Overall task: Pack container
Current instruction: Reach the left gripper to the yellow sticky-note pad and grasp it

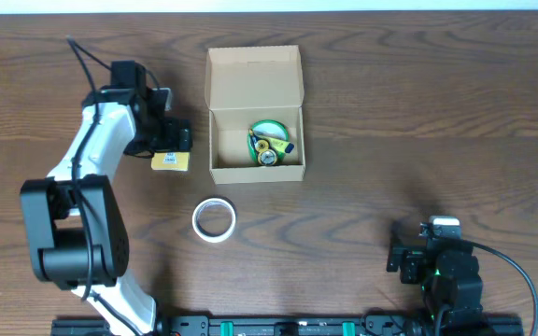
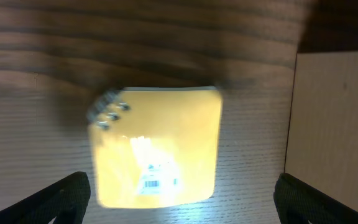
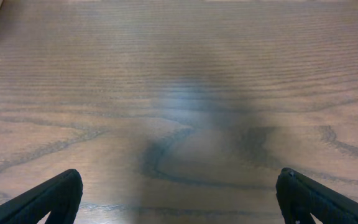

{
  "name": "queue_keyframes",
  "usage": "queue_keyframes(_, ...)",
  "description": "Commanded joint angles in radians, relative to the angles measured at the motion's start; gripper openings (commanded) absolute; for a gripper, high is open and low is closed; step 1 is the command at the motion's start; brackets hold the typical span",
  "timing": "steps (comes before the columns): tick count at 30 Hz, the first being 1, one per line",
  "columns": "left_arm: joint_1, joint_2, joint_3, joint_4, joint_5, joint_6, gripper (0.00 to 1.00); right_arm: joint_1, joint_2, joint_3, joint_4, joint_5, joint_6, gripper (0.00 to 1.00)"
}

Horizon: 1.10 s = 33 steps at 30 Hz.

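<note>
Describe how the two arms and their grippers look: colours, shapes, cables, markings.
The left arm has white rounded shells between bulky black joints, with a thin black cable alongside. The right arm is black, with a white patch on top, a small green light and a black cable looping off. The left gripper and right gripper are black, with tapered fingers.

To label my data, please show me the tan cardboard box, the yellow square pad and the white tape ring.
tan cardboard box point(image 1: 255, 77), overhead view, open lid flap.
yellow square pad point(image 2: 157, 149), left wrist view, top face.
white tape ring point(image 1: 214, 236), overhead view, lower band.
</note>
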Motion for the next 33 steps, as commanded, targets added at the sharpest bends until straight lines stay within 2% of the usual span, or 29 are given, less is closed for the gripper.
queue_keyframes(1, -0.007, 0.026, 0.012, -0.013, -0.024, 0.032, 0.96, -0.008, -0.005, -0.007, -0.004, 0.003, -0.013, 0.99)
queue_keyframes(7, -0.003, 0.058, 0.012, -0.021, -0.04, 0.026, 0.95, -0.008, -0.005, -0.007, -0.004, 0.003, -0.013, 0.99)
queue_keyframes(13, -0.003, 0.106, 0.012, 0.023, -0.041, -0.05, 0.95, -0.008, -0.005, -0.007, -0.004, 0.003, -0.013, 0.99)
queue_keyframes(27, -0.006, 0.135, 0.012, 0.015, -0.049, -0.029, 0.95, -0.008, -0.005, -0.007, -0.004, 0.003, -0.013, 0.99)
queue_keyframes(33, -0.042, 0.136, 0.012, -0.036, -0.155, 0.022, 0.95, -0.008, -0.005, -0.007, -0.004, 0.003, -0.013, 0.99)
